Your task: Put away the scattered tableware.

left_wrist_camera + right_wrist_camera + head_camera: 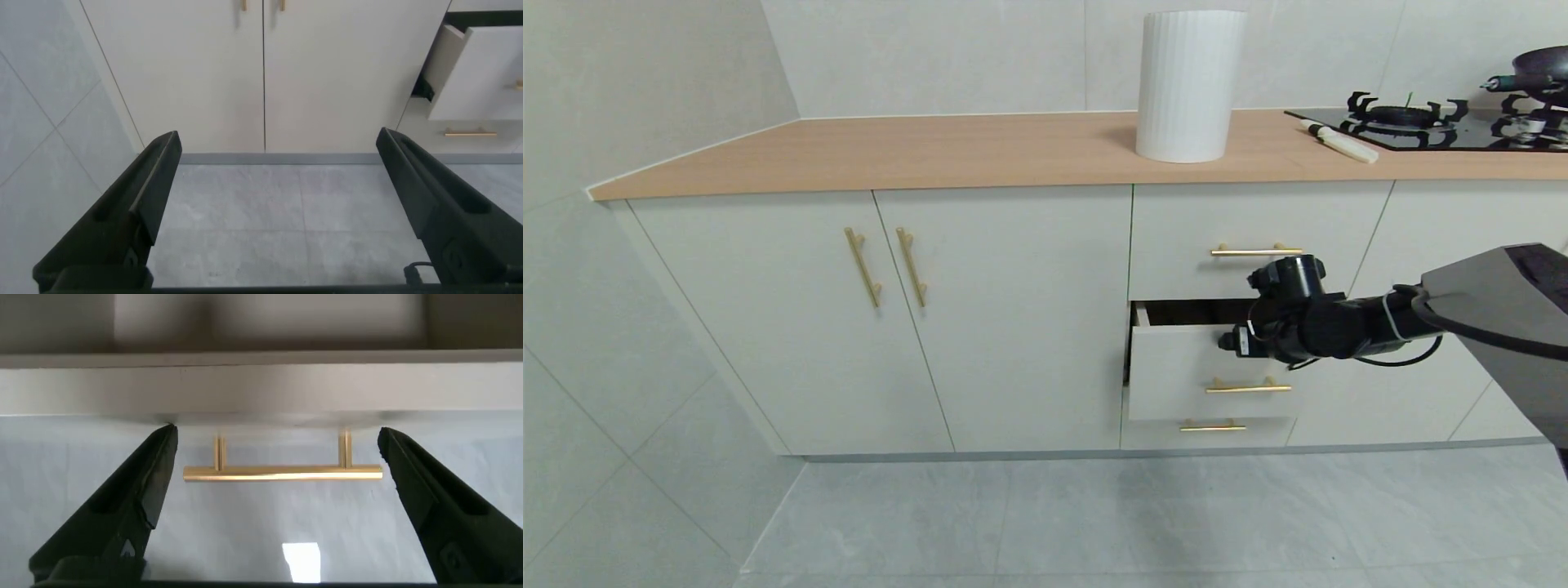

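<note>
A pale-handled utensil [1338, 142] lies on the wooden counter [931, 151] beside the hob. Below it, the middle drawer [1176, 367] stands partly pulled out, dark inside. My right arm [1339, 327] is stretched out to that drawer's front. My right gripper [278, 437] is open, its fingers set wide on either side of the drawer's gold handle [282, 473] with nothing held. My left gripper [278, 137] hangs open and empty over the grey floor, facing the cabinet doors, with the open drawer [482, 69] off to one side.
A tall white ribbed cylinder [1188, 86] stands on the counter. A black gas hob [1429, 122] with a pan [1539, 69] is at the far right. Double cabinet doors with gold handles [886, 265] are shut. Tiled floor [1045, 523] lies open in front.
</note>
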Controlling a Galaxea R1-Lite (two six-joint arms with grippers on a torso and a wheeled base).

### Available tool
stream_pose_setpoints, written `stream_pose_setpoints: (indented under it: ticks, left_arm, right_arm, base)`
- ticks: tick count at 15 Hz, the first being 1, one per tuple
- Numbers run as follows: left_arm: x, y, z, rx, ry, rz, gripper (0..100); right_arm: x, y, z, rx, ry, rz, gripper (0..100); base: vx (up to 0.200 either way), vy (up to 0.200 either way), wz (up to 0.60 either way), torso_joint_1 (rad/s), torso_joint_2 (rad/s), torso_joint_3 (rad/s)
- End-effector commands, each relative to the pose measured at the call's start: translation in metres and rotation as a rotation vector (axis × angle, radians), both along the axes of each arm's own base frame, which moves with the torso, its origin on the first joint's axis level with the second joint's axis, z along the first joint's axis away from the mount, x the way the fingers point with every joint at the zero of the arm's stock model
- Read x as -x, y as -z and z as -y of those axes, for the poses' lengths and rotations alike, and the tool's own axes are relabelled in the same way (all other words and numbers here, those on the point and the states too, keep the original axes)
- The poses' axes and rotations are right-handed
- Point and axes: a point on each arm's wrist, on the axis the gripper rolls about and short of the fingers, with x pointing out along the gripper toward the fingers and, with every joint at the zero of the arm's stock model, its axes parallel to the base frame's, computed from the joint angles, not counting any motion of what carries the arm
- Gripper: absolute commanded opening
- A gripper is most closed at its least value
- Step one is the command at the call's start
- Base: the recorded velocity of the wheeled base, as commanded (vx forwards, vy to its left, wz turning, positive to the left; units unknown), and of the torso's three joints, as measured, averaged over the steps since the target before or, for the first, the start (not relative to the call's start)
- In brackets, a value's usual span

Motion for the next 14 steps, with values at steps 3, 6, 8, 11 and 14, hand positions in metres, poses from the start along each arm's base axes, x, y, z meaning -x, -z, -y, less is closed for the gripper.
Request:
stream_pose_setpoints:
  ticks: [3,6,8,11,14]
  left_arm:
    - [0.000,0.000,0.000,0.000,-0.001,0.000,100]
    - [0.000,0.000,0.000,0.000,-0.001,0.000,100]
    - [0.000,0.000,0.000,0.000,-0.001,0.000,100]
    - [0.000,0.000,0.000,0.000,-0.001,0.000,100]
    - [0.000,0.000,0.000,0.000,-0.001,0.000,100]
  right_arm:
    - [-0.013,0.022,0.005,-0.012,0.016,0.053,100]
    - [-0.020,0.029,0.004,-0.021,0.021,0.117,100]
    - [-0.026,0.034,0.004,-0.017,0.042,0.165,100]
    - [-0.039,0.041,0.003,-0.011,0.084,0.252,100]
    - [-0.049,0.043,0.005,-0.027,0.118,0.306,100]
  base:
    - [0.000,0.000,0.00,0.000,0.00,0.000]
    - [0.000,0.000,0.00,0.000,0.00,0.000]
    - [0.000,0.000,0.00,0.000,0.00,0.000]
    - [0.000,0.000,0.00,0.000,0.00,0.000]
    - [0.000,0.000,0.00,0.000,0.00,0.000]
